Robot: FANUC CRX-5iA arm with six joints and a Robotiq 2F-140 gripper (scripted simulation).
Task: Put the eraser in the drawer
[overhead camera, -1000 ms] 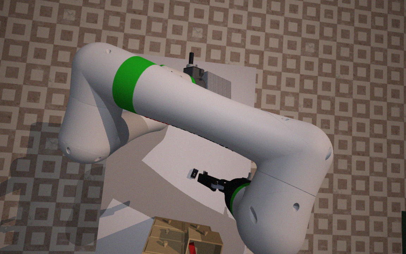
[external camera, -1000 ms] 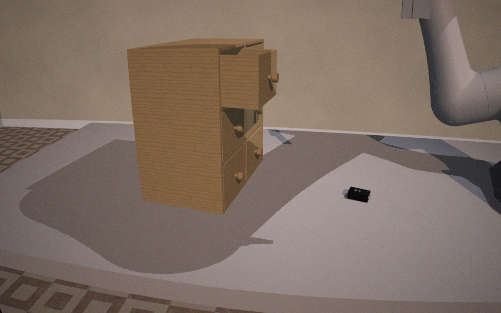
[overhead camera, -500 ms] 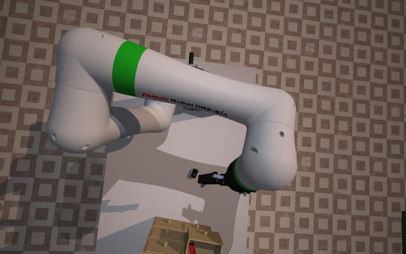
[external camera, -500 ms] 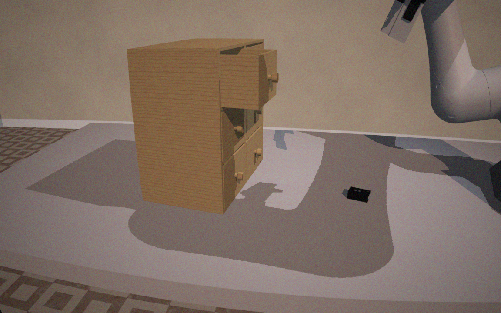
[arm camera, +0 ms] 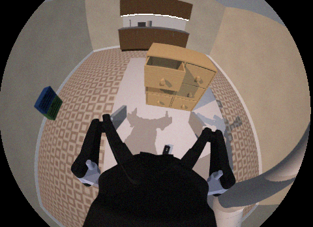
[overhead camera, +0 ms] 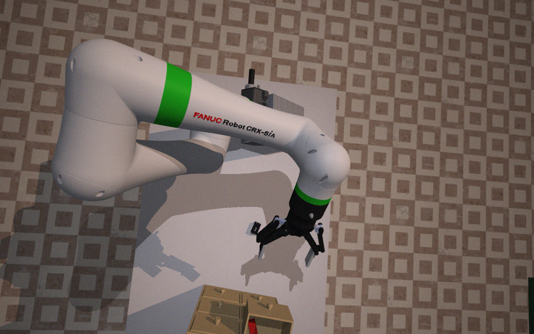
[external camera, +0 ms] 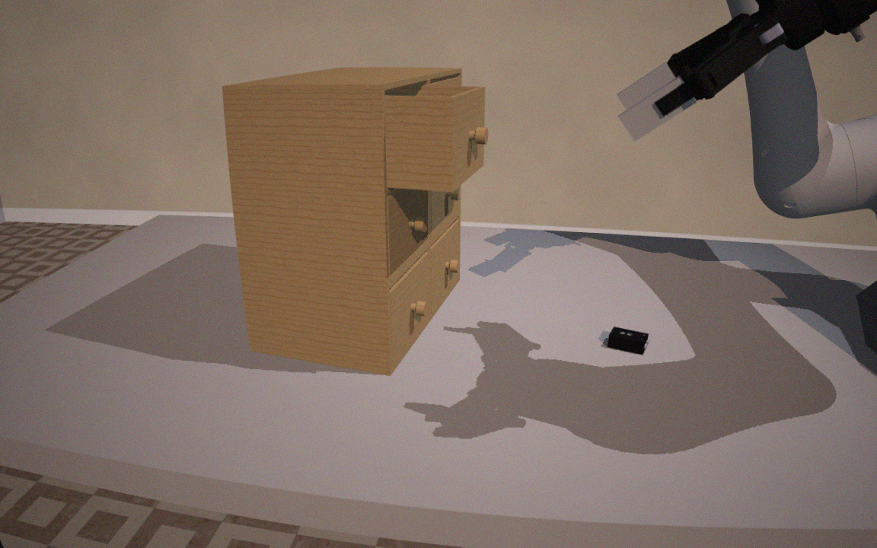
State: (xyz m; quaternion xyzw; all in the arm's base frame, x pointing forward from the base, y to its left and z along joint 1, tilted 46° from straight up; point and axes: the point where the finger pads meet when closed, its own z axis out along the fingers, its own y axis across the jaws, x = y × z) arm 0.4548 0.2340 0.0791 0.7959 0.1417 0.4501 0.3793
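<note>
Across the table (external camera: 155, 409) reaches the white arm (overhead camera: 235, 120), bent at its elbow and ending high above the surface. At the table's far end from the arm's base stands the wooden chest (external camera: 305, 218), upright, with two drawers in each of three rows. Its top left drawer (external camera: 432, 136) is pulled partway out and level; seen from above, something red shows at the frame's lower edge in the open drawer, cut off. The other drawers sit in or close to the front, and the middle row is too shadowed to judge. The hand (overhead camera: 287, 253) hangs in the air, fingers spread wide, gripping nothing, pointing toward the chest. Another thing (external camera: 627, 339), small and black, lies flat on the table, well apart from the chest and below the hand's wrist side.
</note>
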